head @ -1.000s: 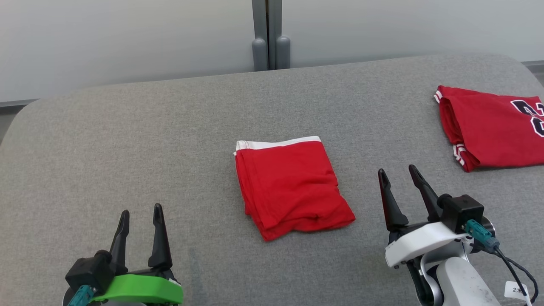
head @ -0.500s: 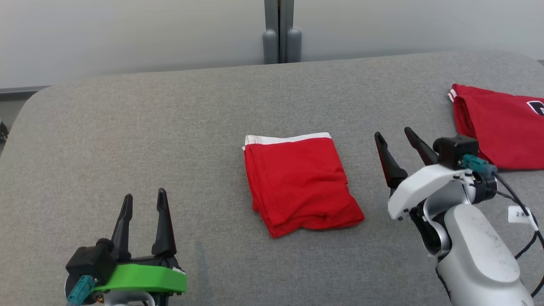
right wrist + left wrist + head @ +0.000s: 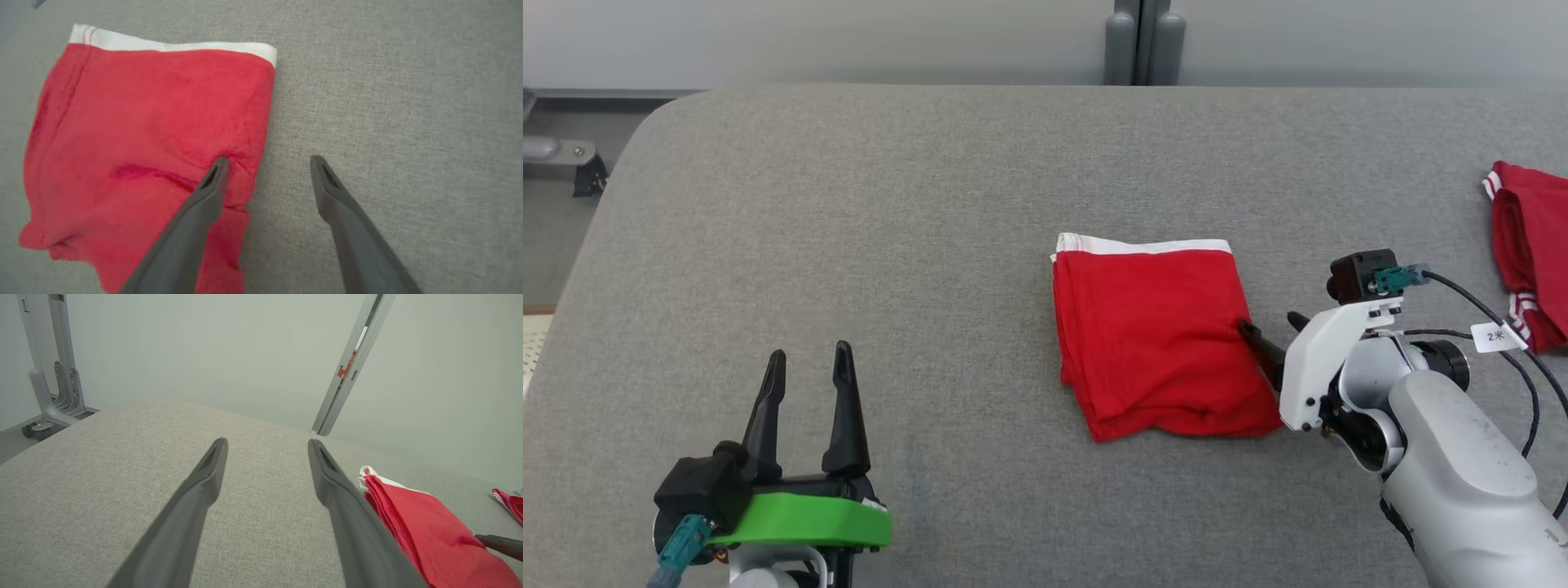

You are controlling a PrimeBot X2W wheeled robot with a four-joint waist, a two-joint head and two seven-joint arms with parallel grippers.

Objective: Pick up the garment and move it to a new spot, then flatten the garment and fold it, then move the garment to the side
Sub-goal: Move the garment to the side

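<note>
The garment (image 3: 1156,335) is a folded red piece with a white band along its far edge, lying mid-table; it also appears in the right wrist view (image 3: 143,134) and the left wrist view (image 3: 429,535). My right gripper (image 3: 1270,327) is open and straddles the garment's right edge: one fingertip presses into the red cloth, the other stands over bare table (image 3: 267,161). Nothing is clamped between the fingers. My left gripper (image 3: 810,363) is open near the front left, well away from the garment, with nothing between its fingers (image 3: 265,445).
The grey fabric table (image 3: 890,204) has a rounded far-left corner. A second red garment (image 3: 1531,253) with white-striped trim lies at the right edge. A grey post (image 3: 1143,41) stands against the wall behind the table.
The head camera has swung left, shifting the scene rightwards. My right gripper has come forward and left, down onto the garment's right edge. The left gripper has moved only slightly.
</note>
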